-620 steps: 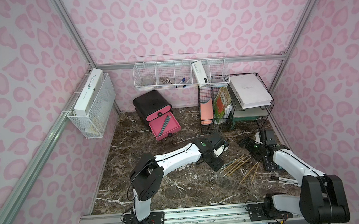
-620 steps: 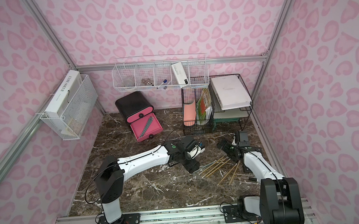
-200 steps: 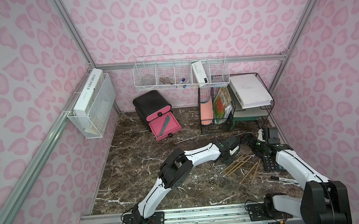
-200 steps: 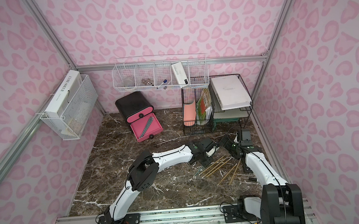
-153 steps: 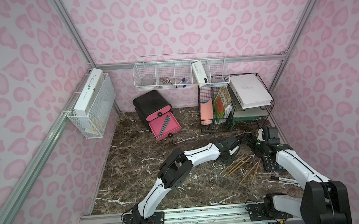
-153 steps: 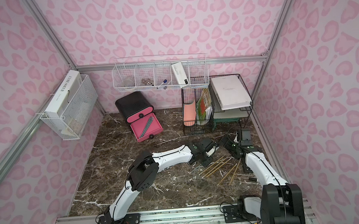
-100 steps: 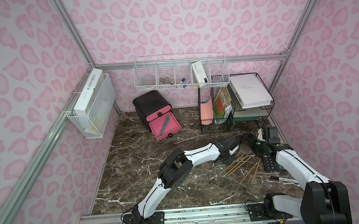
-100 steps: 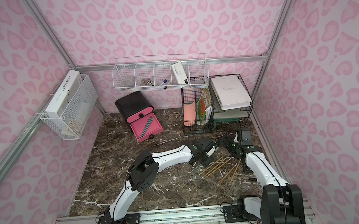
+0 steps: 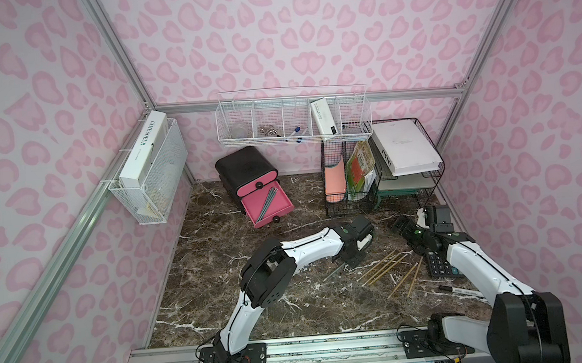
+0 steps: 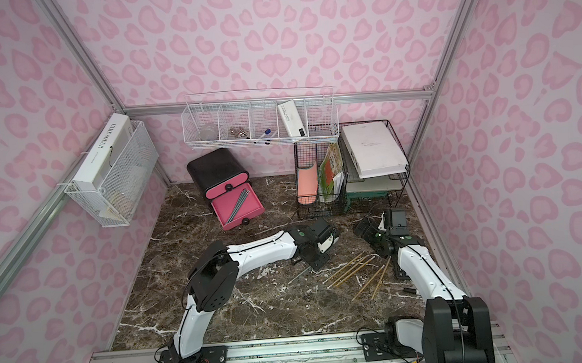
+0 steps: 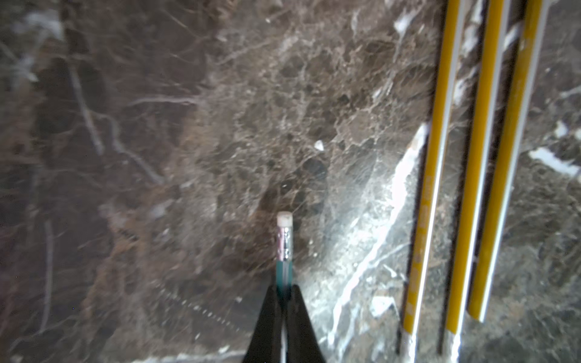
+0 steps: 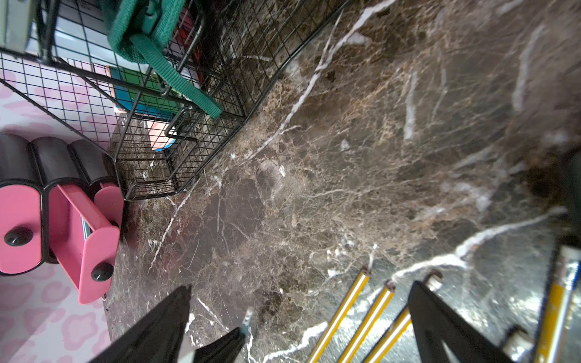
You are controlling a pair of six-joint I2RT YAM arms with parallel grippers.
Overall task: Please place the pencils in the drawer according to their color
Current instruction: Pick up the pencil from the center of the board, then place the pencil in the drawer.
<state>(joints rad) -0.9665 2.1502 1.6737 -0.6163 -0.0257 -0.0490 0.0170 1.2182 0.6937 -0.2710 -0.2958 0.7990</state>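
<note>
marble tabletop (image 9: 218,264), teal pencil (image 11: 284,271) diagonal

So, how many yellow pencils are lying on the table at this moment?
5. Three yellow pencils lie side by side next to the left gripper; two more lie by the calculator. The right arm may hide others.

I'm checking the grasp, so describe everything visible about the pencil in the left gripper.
The teal-green pencil is thin, with a silver ferrule and a white eraser. The left gripper is shut on its shaft just behind the ferrule, so the eraser end sticks out over the marble tabletop. Three yellow pencils lie beside it, not touching. Whether it is lifted cannot be told.
</note>
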